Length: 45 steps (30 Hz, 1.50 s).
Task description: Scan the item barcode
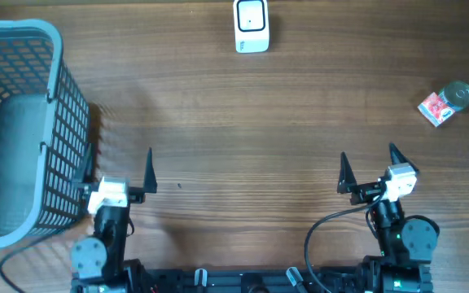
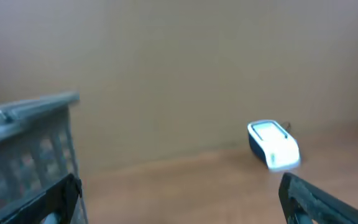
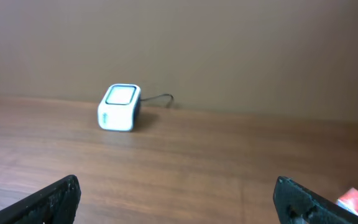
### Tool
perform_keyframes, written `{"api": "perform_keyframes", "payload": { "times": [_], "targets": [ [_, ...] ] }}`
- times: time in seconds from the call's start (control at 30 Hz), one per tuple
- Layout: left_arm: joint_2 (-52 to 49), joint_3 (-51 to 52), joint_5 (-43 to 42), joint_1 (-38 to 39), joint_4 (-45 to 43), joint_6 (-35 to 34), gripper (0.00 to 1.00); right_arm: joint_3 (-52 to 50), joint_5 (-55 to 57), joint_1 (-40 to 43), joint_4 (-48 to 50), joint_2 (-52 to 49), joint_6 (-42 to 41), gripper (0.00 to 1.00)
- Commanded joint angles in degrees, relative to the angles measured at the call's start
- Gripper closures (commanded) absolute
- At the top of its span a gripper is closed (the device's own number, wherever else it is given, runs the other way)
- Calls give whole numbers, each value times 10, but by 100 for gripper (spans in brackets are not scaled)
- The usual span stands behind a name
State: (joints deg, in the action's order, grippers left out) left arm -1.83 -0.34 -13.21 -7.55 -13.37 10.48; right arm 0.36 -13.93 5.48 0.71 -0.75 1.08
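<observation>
Well, we see the big brown table (image 1: 243,122) first. A grey basket (image 1: 72,122) sits at nine o'clock, just beside our left claw (image 1: 117,167). That claw at seven o'clock and our right claw (image 1: 368,155) at five o'clock are both opened wide and hold nothing. The white scanner (image 1: 252,26) stands at twelve o'clock. The little red and white item (image 1: 442,103) lies at two o'clock, well apart from both claws.

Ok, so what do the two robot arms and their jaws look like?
Both the left arm and the right arm are black, with round joint housings and a white block at the wrist. Their jaws are flat black blades tapering to points. A black cable loops off the right arm, which shows a small green light.
</observation>
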Motion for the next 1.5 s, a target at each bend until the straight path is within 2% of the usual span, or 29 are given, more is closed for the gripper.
{"api": "perform_keyframes", "payload": {
  "times": [0.0, 0.13, 0.37, 0.47, 0.53, 0.63, 0.73, 0.8, 1.13, 1.3, 1.47],
  "targets": [
    [5, 0, -3, 3, 12, 11, 0, -1, 30, 2, 1, 0, -10, 0],
    [5, 0, -18, 3, 70, -35, 0, -1, 41, 2, 0, -31, -11, 0],
    [5, 0, -5, 3, 164, -35, 0, -1, 40, 2, 0, -142, -11, 0],
    [1, 0, -5, 3, 166, -40, 0, -1, 40, 2, 0, -183, -11, 0],
    [-3, 0, -5, 3, 166, -64, 0, -1, 40, 2, 0, -212, -11, 0],
    [-26, 0, 7, 3, 167, -142, 0, -1, 40, 2, 0, -257, -11, 0],
    [-57, 0, 106, 3, 176, -252, 0, -1, 40, 2, 0, -299, -11, 0],
    [-74, 0, 116, 3, 176, -260, 0, -1, 40, -14, 0, -316, -11, 0],
    [-82, 0, 116, 3, 177, -260, 0, -1, 40, -24, 0, -303, -11, 0],
    [-82, 0, 116, 3, 177, -260, 0, -1, 40, -24, 1, -170, -11, 0],
    [-82, 0, 116, 3, 177, -260, 0, -1, 40, -24, 0, -97, -11, 0]
  ]
}}
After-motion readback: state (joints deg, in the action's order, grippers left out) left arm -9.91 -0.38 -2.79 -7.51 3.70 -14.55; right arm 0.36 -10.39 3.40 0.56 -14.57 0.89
